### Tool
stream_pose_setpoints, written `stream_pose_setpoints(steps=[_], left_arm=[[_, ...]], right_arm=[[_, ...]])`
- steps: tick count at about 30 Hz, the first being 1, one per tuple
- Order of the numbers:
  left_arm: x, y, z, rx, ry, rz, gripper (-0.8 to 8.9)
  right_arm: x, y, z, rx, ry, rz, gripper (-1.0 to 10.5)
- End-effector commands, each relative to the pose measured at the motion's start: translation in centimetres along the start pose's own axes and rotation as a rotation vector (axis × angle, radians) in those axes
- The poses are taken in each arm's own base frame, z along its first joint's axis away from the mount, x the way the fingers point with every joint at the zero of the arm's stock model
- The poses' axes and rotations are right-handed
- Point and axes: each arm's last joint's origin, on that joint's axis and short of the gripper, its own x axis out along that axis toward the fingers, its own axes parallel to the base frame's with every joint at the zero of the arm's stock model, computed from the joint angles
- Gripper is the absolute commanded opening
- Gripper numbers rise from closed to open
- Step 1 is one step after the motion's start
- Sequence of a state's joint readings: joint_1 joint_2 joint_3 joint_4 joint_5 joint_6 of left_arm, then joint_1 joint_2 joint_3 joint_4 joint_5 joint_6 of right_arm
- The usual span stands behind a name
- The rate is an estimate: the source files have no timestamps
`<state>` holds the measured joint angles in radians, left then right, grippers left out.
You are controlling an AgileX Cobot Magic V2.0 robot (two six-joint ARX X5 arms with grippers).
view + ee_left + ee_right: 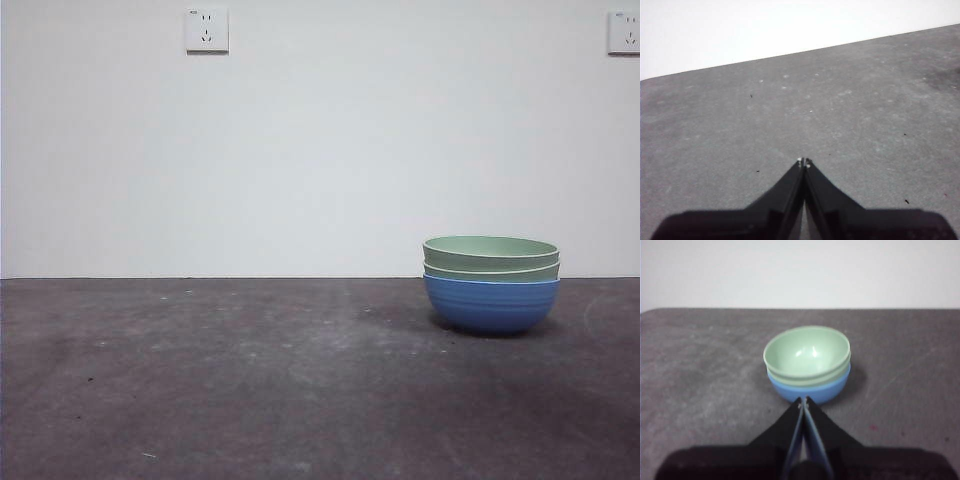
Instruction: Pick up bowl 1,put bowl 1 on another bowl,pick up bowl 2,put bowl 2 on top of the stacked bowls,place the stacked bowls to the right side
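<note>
Sitting at approx 4 o'clock in the front view, the stacked bowls (491,283), two pale green ribbed over a round blue ribbed bowl (491,304), rest on the dark grey desk (250,380).
Left wrist view: left claw (804,162) closed on nothing, over bare desk.
Right wrist view: right claw (803,401) closed, empty, tips just before the stack (807,362).

Front view sits low, level across the table (250,390) toward the wall (320,150), the stacked bowls (491,283) at four o'clock, mid-distance. Right wrist view looks down past its closed jaws, that same stack (807,364) close at twelve o'clock. Left wrist view faces only bare tabletop (840,110) and wall.
</note>
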<state>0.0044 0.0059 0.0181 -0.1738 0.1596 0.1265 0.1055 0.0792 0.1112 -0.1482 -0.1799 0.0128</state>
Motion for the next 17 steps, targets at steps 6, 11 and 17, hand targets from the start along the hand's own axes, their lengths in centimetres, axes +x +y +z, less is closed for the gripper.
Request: stream_pose_setpoints(steps=[6,11,17], left_arm=[[0.1,0.0,-0.4,-0.009,0.011,0.003,-0.03],[0.1,0.0,-0.4,-0.009,0.011,0.004,-0.03],[0.1,0.0,-0.4,-0.009,0.011,0.004,-0.03]], right_arm=[[0.3,-0.1,-1.9,0.019,0.012,-0.004,0.0],[0.3,-0.1,-2.5,0.027,0.016,-0.003,0.0],[0.4,-0.1,-3.1,0.039,0.046,-0.004,0.0]])
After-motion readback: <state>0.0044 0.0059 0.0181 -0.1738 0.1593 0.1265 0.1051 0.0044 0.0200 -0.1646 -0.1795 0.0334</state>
